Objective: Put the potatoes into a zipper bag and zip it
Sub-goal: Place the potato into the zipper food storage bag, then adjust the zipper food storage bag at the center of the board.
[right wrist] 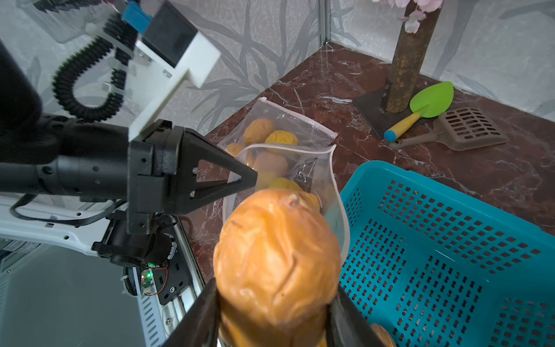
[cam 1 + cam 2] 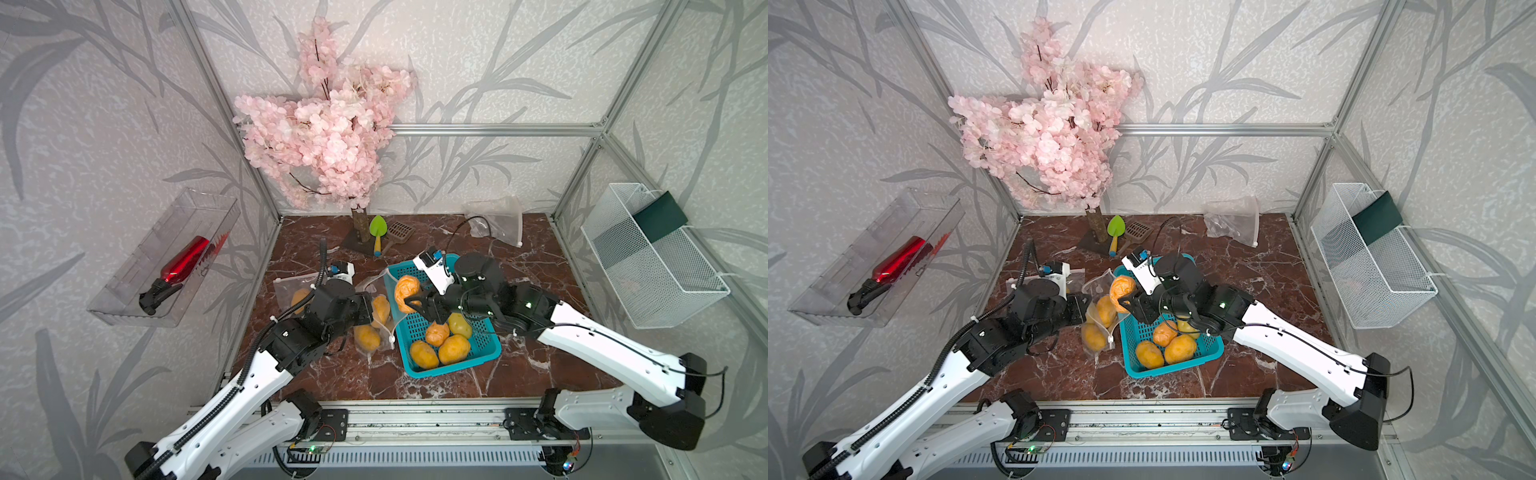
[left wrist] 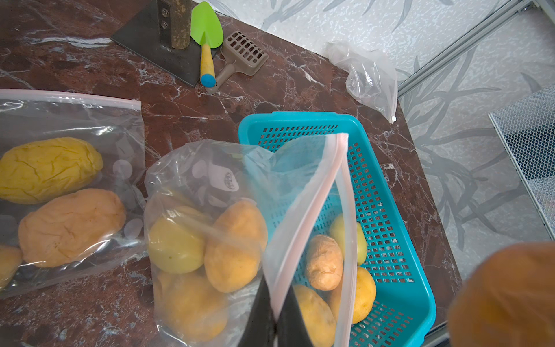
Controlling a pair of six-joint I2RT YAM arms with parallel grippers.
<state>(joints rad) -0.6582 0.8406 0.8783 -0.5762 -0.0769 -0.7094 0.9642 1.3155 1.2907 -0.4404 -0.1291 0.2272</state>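
Observation:
My left gripper point(image 3: 274, 293) is shut on the rim of a clear zipper bag point(image 3: 210, 177), holding its mouth up beside a teal basket point(image 2: 453, 368). Several yellow-orange potatoes point(image 3: 234, 246) lie inside that bag. My right gripper point(image 1: 274, 306) is shut on a wrinkled orange potato point(image 1: 276, 249) and holds it in the air at the basket's far left corner, right by the bag's open mouth point(image 1: 300, 168). In both top views the held potato point(image 2: 403, 286) hangs above the basket rim. Several more potatoes point(image 2: 440, 345) rest in the basket.
A second zipper bag point(image 2: 291, 291) with potatoes lies flat at the left. A crumpled empty bag point(image 2: 496, 224) sits at the back right. The blossom tree's base point(image 2: 359, 235), a green trowel point(image 2: 377, 230) and a brown scoop point(image 2: 400, 232) stand at the back.

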